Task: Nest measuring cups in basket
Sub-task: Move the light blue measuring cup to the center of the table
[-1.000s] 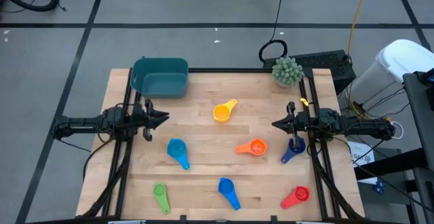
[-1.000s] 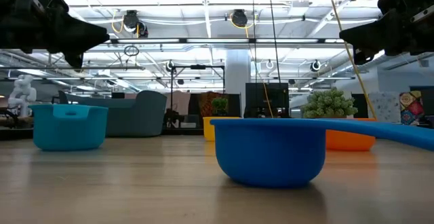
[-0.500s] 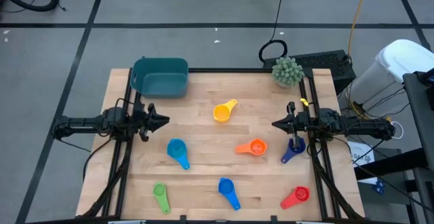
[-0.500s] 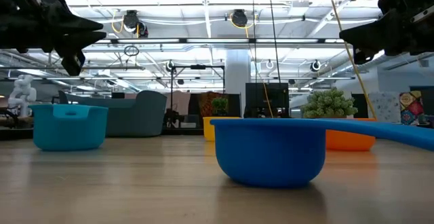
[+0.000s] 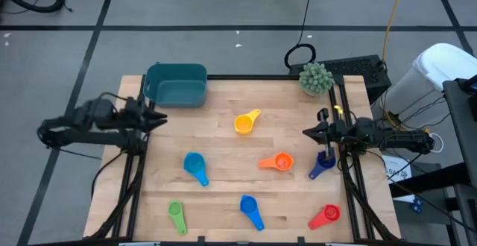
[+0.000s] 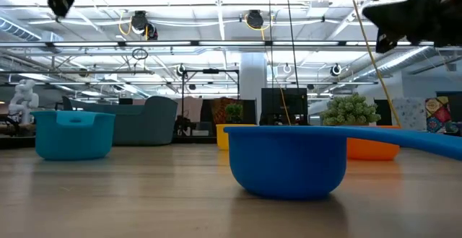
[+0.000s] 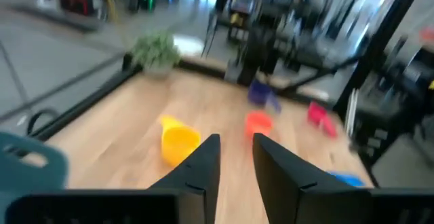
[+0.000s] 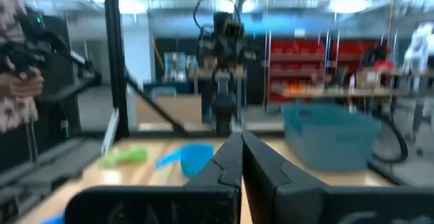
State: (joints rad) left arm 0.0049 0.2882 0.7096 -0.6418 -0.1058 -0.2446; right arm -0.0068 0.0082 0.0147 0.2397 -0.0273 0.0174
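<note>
**Cups Lay Scattered, Basket Stood at the Far Left Corner**

No readable writing showed anywhere. The left gripper (image 5: 158, 117) hung over the table's (image 5: 223, 201) left edge, just in front of the basket (image 5: 176, 84), its fingers (image 7: 203, 166) a narrow gap apart and holding nothing. Across the boards lay the green cup (image 5: 177, 215), light blue cup (image 5: 195, 166), blue cup (image 5: 251, 210), yellow cup (image 5: 246, 121), orange cup (image 5: 278, 162), purple cup (image 5: 322, 165) and red cup (image 5: 325, 216), all well apart, with bare wood between them. The right gripper (image 5: 307, 133) hovered at the right edge above the purple cup, closed tight and empty.
</note>
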